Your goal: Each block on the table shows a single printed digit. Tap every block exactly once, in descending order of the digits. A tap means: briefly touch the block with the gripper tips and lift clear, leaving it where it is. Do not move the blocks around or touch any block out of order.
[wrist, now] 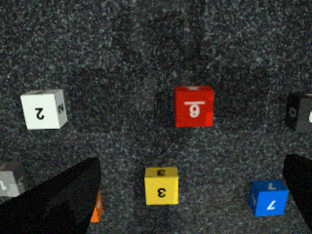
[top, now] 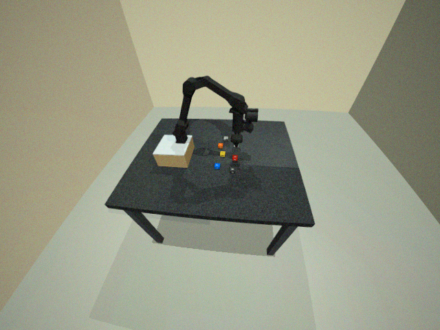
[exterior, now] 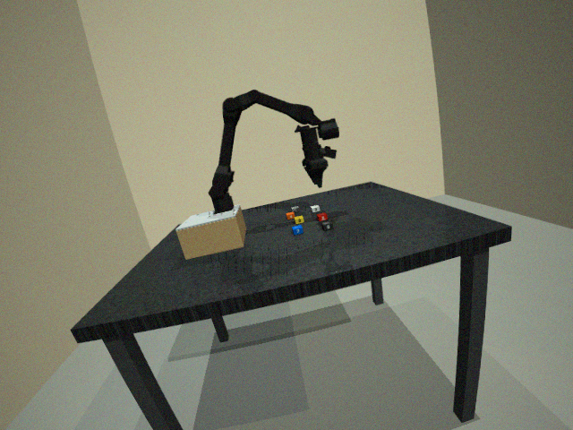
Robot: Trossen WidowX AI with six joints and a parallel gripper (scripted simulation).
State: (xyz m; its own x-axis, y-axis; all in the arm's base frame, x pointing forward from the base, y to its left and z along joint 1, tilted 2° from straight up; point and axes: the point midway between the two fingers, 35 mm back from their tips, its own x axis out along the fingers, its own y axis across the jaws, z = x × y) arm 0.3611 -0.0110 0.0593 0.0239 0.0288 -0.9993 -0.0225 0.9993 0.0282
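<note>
The big risk here was order. There were seven blocks packed in a tight cluster, and the black block (wrist: 300, 112) was cut off at the edge of the wrist view, so its digit couldn't be read. If it carried something higher than the blue block (wrist: 268, 197) with its 7, tapping blue before it would've blown the sequence right away. Also the red block (wrist: 194, 105) showed an underlined digit that read as a 9, but seen upside down it could easily be mistaken for a 6, and that mix-up would change which block goes first.

Second worry: spacing. The yellow block (wrist: 162, 185) (3) sat just beside the orange block (wrist: 97, 209), which was half hidden behind a finger, and the gray block (wrist: 10, 181) was close to that. Dropping down with wide fingers could bump a neighbour, which counts as touching out of order, or shove something.

The hand (exterior: 319, 181) was spread wide with nothing in it, and in the exterior view it hung well above the counter (exterior: 416, 231), tips pointing down. The cluster lay toward the far edge of the counter, right of the arm's box base (exterior: 212, 233). From the wrist view the red block sat nearly centred under the hand, the white block (wrist: 43, 108) (2) off to one side, blue and black off to the other.
</note>
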